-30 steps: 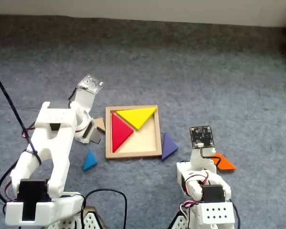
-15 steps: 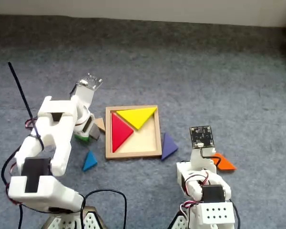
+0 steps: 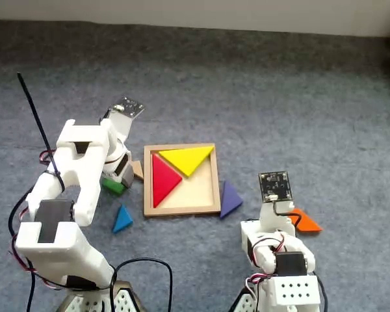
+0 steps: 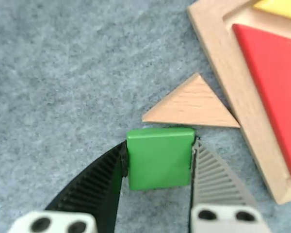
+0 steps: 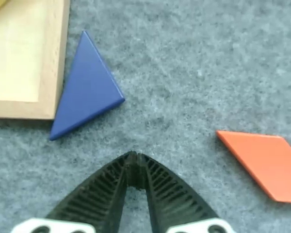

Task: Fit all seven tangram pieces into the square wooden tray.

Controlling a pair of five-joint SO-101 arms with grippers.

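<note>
The square wooden tray (image 3: 214,175) holds a red triangle (image 3: 162,179) and a yellow triangle (image 3: 185,158). My left gripper (image 4: 157,158) is shut on the green square (image 4: 160,158), just left of the tray, with the green square (image 3: 113,186) resting low on the carpet. A plain wooden triangle (image 4: 191,104) lies between it and the tray (image 4: 223,63). My right gripper (image 5: 135,171) is shut and empty, near a dark blue triangle (image 5: 85,87) and an orange parallelogram (image 5: 264,165). A small light blue triangle (image 3: 121,219) lies below the left gripper.
Everything sits on grey carpet. The right arm's base (image 3: 283,273) stands at the front, the left arm's base (image 3: 65,273) at the front left. Open carpet stretches behind and to the right of the tray.
The left arm has swung down and leftward toward the carpet beside the tray, and the green square now shows under its gripper. The right arm has not moved.
</note>
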